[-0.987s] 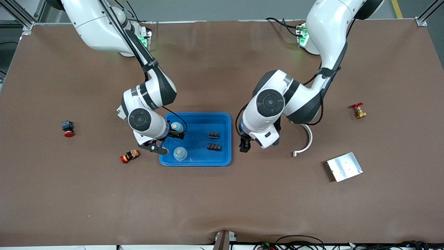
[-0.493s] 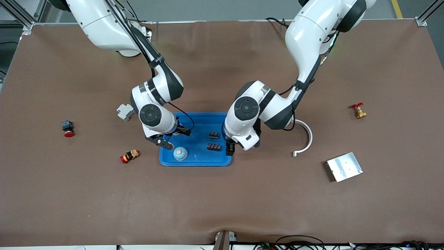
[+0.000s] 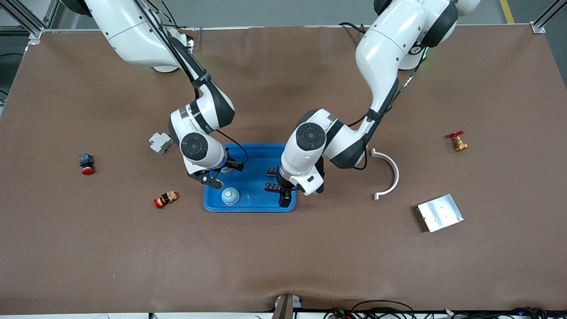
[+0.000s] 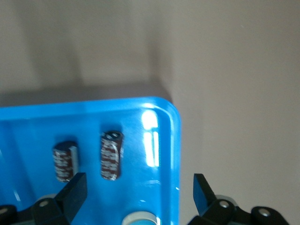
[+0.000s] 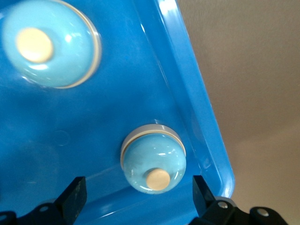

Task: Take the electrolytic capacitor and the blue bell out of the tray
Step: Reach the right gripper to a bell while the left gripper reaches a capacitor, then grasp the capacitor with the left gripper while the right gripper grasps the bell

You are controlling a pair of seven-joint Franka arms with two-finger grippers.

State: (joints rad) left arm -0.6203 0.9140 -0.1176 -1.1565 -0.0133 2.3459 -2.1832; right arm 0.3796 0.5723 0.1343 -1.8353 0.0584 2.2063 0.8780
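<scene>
Sitting in the blue tray (image 3: 257, 150) are two light-blue bells and two dark capacitors. One bell (image 5: 153, 158) is lying between the spread-wide fingers of the right gripper (image 5: 137, 197), close to the tray wall; the other bell (image 3: 230, 195) is resting nearer the front camera. Both capacitors (image 4: 111, 155) are lying just ahead of the left gripper (image 3: 283, 200), whose fingers (image 4: 205, 190) are likewise standing wide apart with nothing held, straddling the tray's rim. Scattered around the tray on the brown table (image 3: 283, 248) are a white curved piece (image 3: 385, 157), a metal plate (image 3: 440, 212) and a brass valve (image 3: 458, 141).
</scene>
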